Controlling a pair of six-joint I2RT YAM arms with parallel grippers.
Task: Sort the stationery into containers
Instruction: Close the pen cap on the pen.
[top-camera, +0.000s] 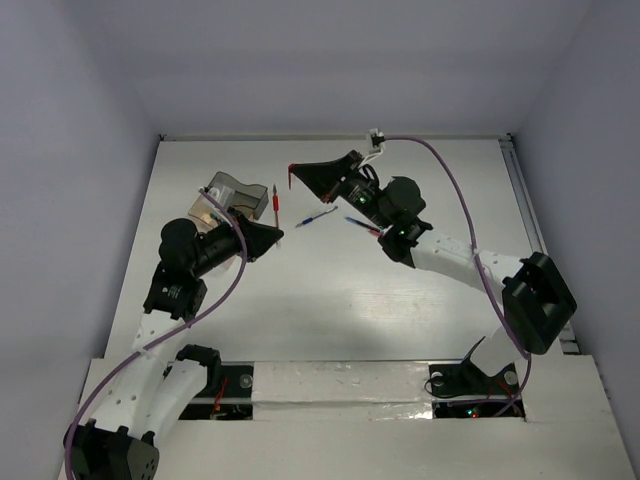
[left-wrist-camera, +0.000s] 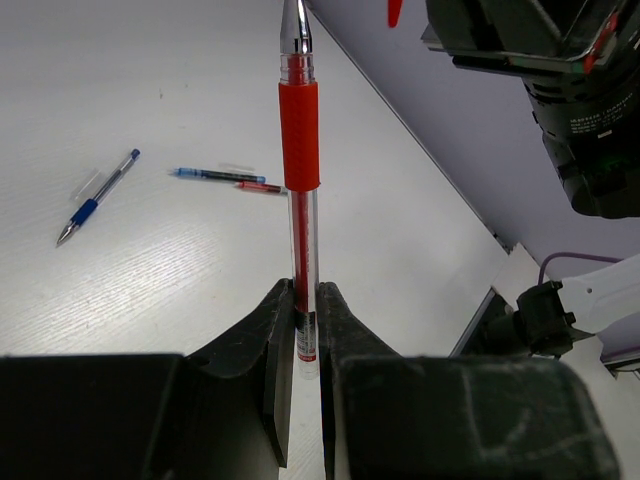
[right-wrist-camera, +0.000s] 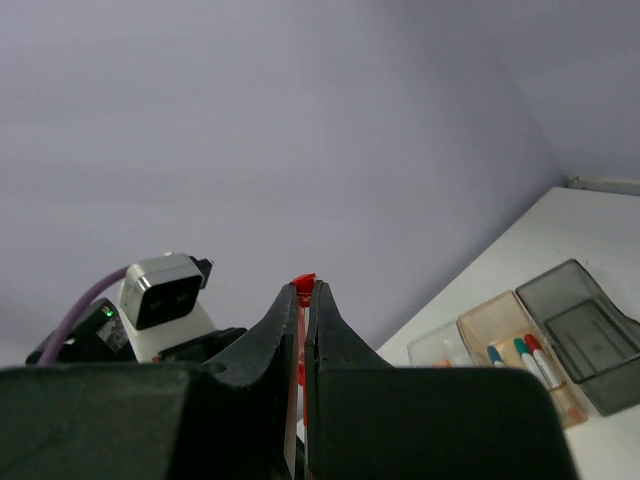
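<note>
The white table (top-camera: 330, 300) has loose pens lying on it, a blue pen (left-wrist-camera: 98, 197) among them. The left gripper (left-wrist-camera: 305, 295) clamps a red gel pen (left-wrist-camera: 300, 140) by its tail. The right gripper (right-wrist-camera: 306, 290) pinches a small red piece (right-wrist-camera: 303, 282), probably the pen's cap, and holds it opposite for capping. The trays (right-wrist-camera: 575, 300) wait near the left arm.

This was a robotics lab, a closed test cell, no mistaking it: 2 robot arms, the left arm (top-camera: 175, 290) and the right arm (top-camera: 450, 260), stood bolted at the near edge of a white table (top-camera: 330, 310). Plain lavender-grey walls (top-camera: 330, 60) boxed it in on 3 sides. A purple cable (top-camera: 455, 185) looped off the right arm, and glossy white tape (top-camera: 330, 380) covered the front ledge.
</note>
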